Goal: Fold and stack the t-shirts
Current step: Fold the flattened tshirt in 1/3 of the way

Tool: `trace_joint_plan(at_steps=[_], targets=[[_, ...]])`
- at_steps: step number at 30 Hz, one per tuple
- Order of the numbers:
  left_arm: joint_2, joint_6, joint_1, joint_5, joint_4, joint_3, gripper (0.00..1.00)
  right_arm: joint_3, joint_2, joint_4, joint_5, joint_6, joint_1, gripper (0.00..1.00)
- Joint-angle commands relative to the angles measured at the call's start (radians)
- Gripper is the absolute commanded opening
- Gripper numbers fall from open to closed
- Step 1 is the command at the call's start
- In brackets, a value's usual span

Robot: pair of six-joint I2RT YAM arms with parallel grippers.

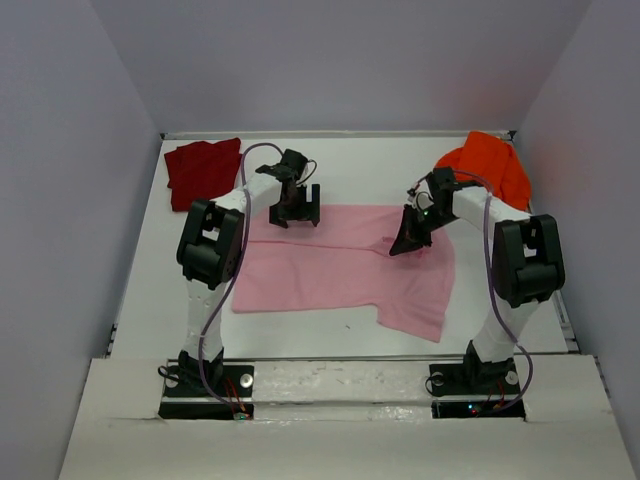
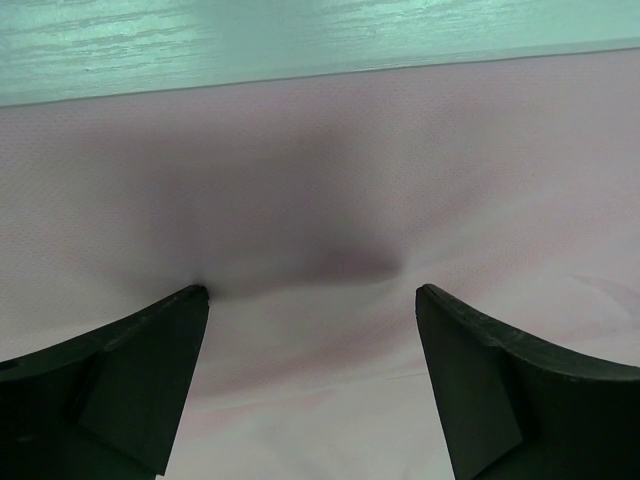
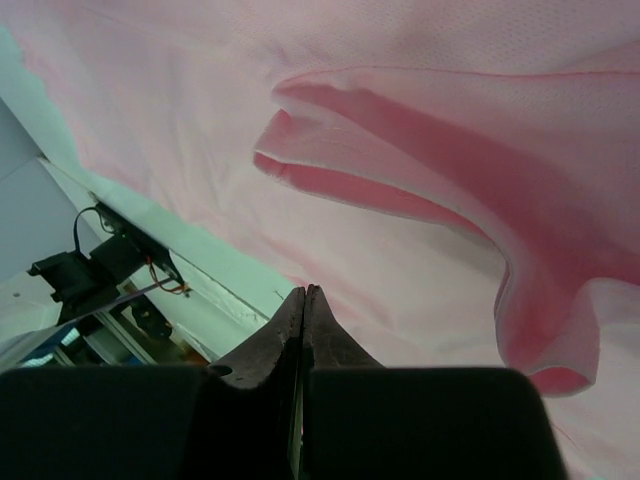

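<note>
The light pink t-shirt (image 1: 330, 265) lies spread flat in the middle of the table. My left gripper (image 1: 296, 218) is open, its fingertips down on the shirt's far edge; in the left wrist view (image 2: 310, 292) pink cloth (image 2: 320, 180) lies between the jaws with a slight crease. My right gripper (image 1: 405, 245) is shut, its tips low over the shirt by the collar (image 3: 380, 190); in the right wrist view (image 3: 303, 290) no cloth shows between the jaws. The dark red t-shirt (image 1: 203, 170) lies crumpled at the far left. The bright orange t-shirt (image 1: 490, 165) lies bunched at the far right.
The white table (image 1: 340, 160) is enclosed by grey walls on three sides, with a raised rim at the back. Both arm bases stand on the near ledge (image 1: 340, 385). The pink shirt's near right part hangs lower towards the front edge.
</note>
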Motion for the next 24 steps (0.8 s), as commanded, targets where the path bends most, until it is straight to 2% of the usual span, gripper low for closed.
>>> trace_joint_plan(at_steps=[1,5,11,16,24], targets=[[0.011,-0.013,-0.009,0.011,-0.026,-0.016,0.99,0.148,0.009,-0.017,0.000,-0.020,-0.003,0.00],[0.000,-0.016,-0.009,0.022,-0.016,-0.035,0.99,0.265,0.095,-0.021,-0.045,-0.012,-0.003,0.00],[-0.007,-0.021,-0.009,0.027,-0.023,-0.029,0.99,0.314,0.178,0.013,-0.054,-0.018,-0.003,0.00],[-0.006,-0.013,-0.009,0.022,-0.039,-0.009,0.99,0.261,0.216,0.058,-0.052,-0.037,-0.003,0.00],[0.002,-0.007,-0.009,0.019,-0.045,0.002,0.99,0.136,0.159,0.111,-0.052,-0.035,0.006,0.00]])
